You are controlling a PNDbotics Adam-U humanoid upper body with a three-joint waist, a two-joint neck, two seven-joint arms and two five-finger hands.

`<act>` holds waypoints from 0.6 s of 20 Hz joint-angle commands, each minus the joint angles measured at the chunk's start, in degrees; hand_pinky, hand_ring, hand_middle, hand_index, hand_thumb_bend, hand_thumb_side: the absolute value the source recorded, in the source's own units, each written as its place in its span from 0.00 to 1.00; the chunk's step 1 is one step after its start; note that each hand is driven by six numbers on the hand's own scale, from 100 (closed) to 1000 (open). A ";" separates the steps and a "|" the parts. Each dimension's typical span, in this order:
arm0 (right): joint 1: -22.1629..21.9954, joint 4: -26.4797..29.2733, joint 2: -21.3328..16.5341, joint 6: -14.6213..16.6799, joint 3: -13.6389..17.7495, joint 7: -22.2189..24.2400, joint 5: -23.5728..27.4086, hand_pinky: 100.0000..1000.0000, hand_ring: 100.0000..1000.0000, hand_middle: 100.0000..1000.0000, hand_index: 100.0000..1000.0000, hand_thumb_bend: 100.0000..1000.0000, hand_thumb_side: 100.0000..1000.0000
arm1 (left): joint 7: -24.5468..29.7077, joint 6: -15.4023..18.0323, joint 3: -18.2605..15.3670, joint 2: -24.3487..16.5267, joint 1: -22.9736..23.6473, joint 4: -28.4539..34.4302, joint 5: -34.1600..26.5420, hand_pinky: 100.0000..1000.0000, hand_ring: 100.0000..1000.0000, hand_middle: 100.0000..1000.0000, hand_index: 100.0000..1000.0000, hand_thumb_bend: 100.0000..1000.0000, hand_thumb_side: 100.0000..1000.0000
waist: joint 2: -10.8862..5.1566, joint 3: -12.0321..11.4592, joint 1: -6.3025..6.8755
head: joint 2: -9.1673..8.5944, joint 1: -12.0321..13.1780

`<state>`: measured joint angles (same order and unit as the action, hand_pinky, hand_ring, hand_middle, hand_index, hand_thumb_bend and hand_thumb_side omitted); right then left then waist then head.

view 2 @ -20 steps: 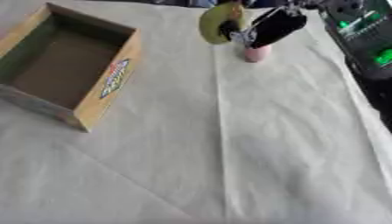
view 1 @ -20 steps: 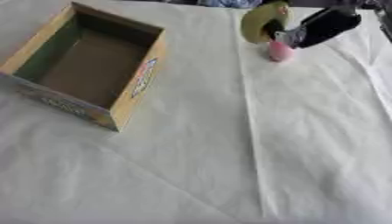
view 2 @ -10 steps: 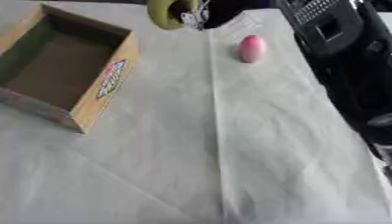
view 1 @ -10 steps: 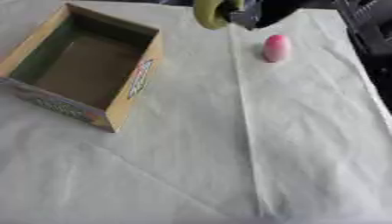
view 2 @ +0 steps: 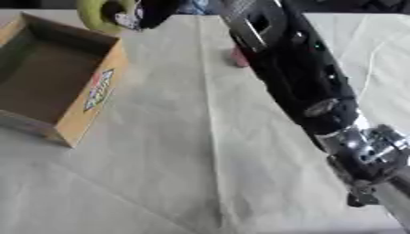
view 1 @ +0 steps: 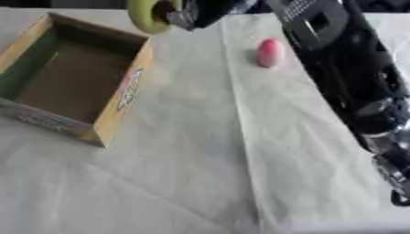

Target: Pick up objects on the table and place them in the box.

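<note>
My right hand (view 1: 198,13) is shut on a yellow-green round object (view 1: 148,16) and holds it in the air at the far edge of the open cardboard box (view 1: 118,96), near its right corner. The right arm (view 1: 344,77) stretches across the right side of the view. A pink egg-shaped object (view 1: 270,52) lies on the white cloth to the right of the box; in the right eye view the arm mostly hides it. The box interior looks bare. The left hand does not show.
A white cloth (view 1: 200,173) with a long fold line covers the table. The box stands at the left, its near corner pointing toward me.
My right hand has carried the yellow-green object leftward from beside the pink object to the box's far edge. The arm now reaches far across the view.
</note>
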<state>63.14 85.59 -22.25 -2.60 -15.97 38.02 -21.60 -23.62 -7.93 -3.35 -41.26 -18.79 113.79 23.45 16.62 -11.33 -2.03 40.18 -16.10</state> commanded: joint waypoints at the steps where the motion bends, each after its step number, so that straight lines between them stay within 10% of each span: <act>1: 2.53 -2.75 2.54 0.41 0.62 -0.65 -0.71 0.51 0.56 0.47 0.54 0.00 0.00 | -0.79 0.17 -0.39 -0.86 -1.00 0.80 -0.53 0.67 0.80 1.00 0.78 0.33 1.00 | -1.39 -0.29 0.42 | -0.70 0.24; 12: 5.55 -13.07 11.68 2.94 -0.40 -2.88 -6.12 0.52 0.56 0.47 0.54 0.00 0.00 | -5.95 1.16 -0.69 -0.23 -2.55 0.80 -1.43 0.67 0.80 1.00 0.78 0.33 1.00 | -1.54 -1.58 0.50 | -1.25 -0.52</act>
<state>67.07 73.10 -11.07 -0.18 -16.49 35.62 -26.57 -28.86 -6.90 -3.38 -40.38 -20.55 113.79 22.35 16.56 -12.82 -2.03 39.65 -16.38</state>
